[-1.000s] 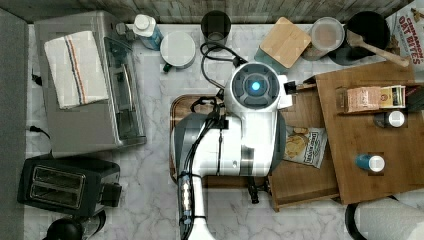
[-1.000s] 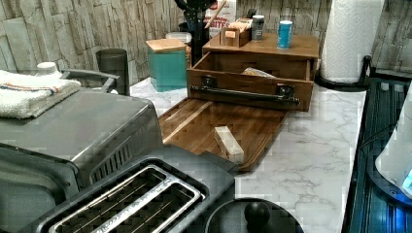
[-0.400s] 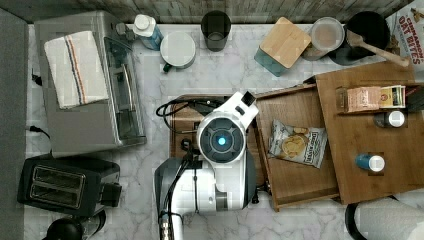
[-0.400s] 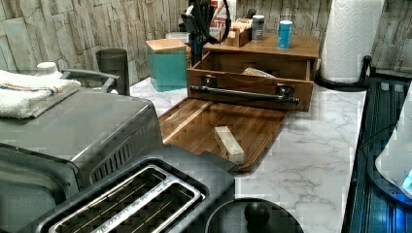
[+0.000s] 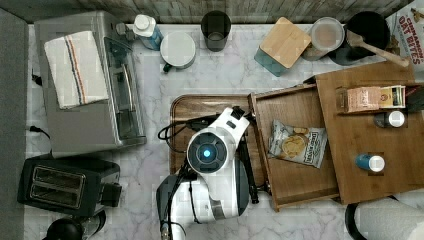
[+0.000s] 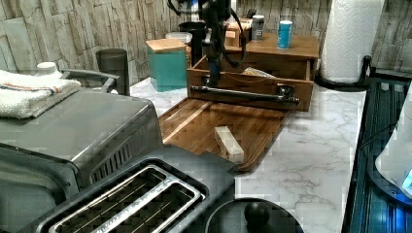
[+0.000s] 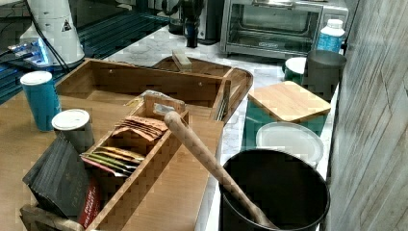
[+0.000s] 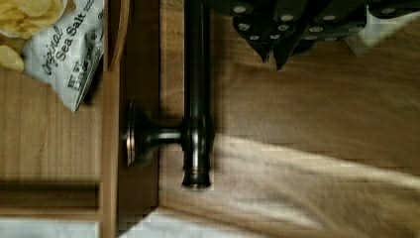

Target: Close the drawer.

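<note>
- Shifted since a second ago: arm (image 5: 212, 155) lower, still above dark tray (image 5: 180, 107).
- Pulled out beside that tray, medium-brown, thin-walled; chip bag (image 5: 297, 143) inside.
- Dark bar handle (image 8: 197, 94) up close at wrist, fingertips (image 8: 275, 42) pressed together nearby.

Top view looks straight down; side views face the drawer (image 6: 250, 87) oppositely.

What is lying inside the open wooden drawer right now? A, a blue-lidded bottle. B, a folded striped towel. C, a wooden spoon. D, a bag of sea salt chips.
D: the top view shows a chip bag lying flat on the floor of the pulled-out drawer, and the wrist view reads "Original Sea Salt" on the same bag, just behind the drawer's front wall and its dark bar handle.
</note>
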### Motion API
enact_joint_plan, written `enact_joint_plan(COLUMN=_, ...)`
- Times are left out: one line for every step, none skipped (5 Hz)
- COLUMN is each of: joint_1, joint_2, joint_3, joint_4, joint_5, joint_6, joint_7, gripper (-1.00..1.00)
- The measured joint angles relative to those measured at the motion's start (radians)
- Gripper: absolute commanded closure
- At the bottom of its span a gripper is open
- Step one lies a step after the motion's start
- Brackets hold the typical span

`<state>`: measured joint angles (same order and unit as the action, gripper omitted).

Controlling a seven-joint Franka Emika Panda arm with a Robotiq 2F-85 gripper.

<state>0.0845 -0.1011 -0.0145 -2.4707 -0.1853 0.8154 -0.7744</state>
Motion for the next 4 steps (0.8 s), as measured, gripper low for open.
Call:
enact_joint_plan(joint_1=0.000, joint_2=0.012, joint_3=0.000, joint_4=-0.080, joint_5=-0.003, joint_6=0.125, joint_7=0.000, gripper=1.00)
enact_joint_plan(joint_1=0.002, joint_2=0.042, joint_3=0.002, joint_4=-0.115, joint_5=-0.003, joint_6=0.176, joint_7=0.001, gripper=1.00)
enact_joint_plan(joint_1=0.010, joint_2=0.089, joint_3=0.002, joint_4=-0.113, joint_5=0.139, joint_6=0.098, joint_7=-0.035, gripper=1.00)
enact_joint_plan(joint_1=0.004, joint_2=0.104, joint_3=0.002, joint_4=-0.127, joint_5=0.165, joint_6=0.078, joint_7=-0.093, gripper=1.00)
